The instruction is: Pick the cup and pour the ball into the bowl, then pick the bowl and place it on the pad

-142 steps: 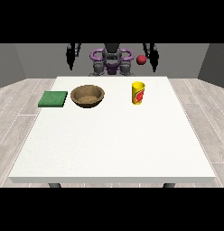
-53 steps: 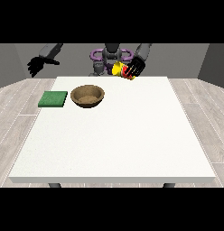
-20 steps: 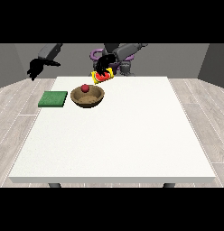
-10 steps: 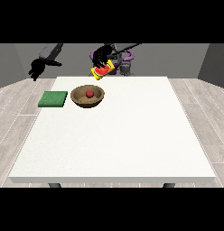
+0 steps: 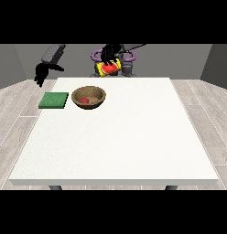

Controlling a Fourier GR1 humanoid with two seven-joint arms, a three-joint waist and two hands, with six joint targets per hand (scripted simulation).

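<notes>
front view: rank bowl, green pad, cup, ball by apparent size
1. Bowl, widest.
2. Green pad, slightly smaller.
3. Cup, partly covered by the hand holding it, and farther back, so less sure.
4. Ball in the bowl, clearly smallest.

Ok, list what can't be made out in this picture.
- Cup, front view: the hand curled round it covers its upper part, so whether anything is left inside is hidden.
- Ball, front view: the near wall of the bowl hides its lower part.
- Hand at the view's left: too small and dark to read its fingers.
- Pad: too small to tell its thickness.
</notes>
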